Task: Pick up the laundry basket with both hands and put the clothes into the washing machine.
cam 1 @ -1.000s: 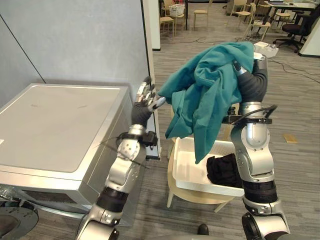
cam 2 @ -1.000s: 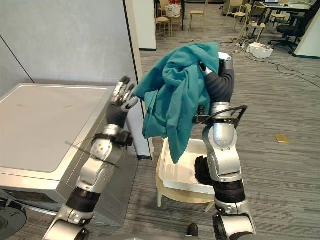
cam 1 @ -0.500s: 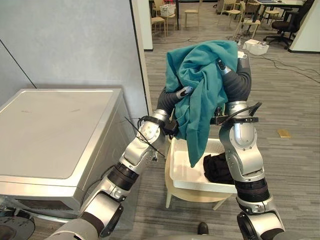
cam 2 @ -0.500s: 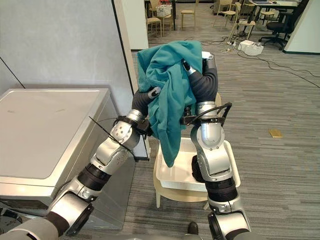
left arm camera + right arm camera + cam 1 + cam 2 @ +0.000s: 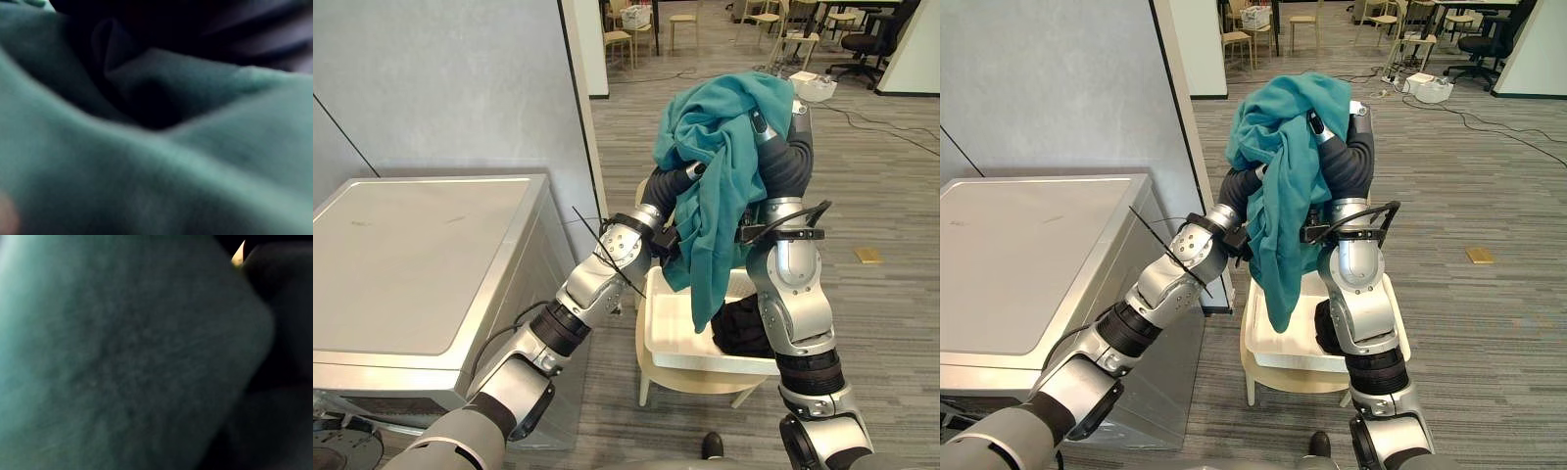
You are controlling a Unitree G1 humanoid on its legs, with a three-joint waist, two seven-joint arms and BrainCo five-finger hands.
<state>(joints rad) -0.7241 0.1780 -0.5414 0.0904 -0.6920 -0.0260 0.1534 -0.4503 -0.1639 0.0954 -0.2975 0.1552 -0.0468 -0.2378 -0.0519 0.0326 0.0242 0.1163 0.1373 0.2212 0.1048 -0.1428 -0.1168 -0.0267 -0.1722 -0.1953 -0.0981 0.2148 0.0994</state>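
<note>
My right hand (image 5: pixel 797 116) is raised high and shut on a big teal garment (image 5: pixel 724 147), which hangs in folds down to the basket. My left hand (image 5: pixel 668 186) has reached across and is pushed into the garment's left side, buried in the cloth. The same teal cloth (image 5: pixel 195 171) lies right against both wrist cameras (image 5: pixel 122 357). Below stands the white laundry basket (image 5: pixel 671 333) on a beige chair (image 5: pixel 648 377), with a dark garment (image 5: pixel 739 328) inside it. The grey washing machine (image 5: pixel 421 264) stands to the left, its top flat and closed.
A grey partition wall (image 5: pixel 450 88) rises behind the washer. Wood-look floor stretches to the right, with a small tan object (image 5: pixel 867 255) lying on it. Chairs and desks (image 5: pixel 783 24) stand far back in the room.
My left arm swung from beside the washer's corner to the right and into the teal garment. My right hand kept the garment up, and the camera shifted slightly.
</note>
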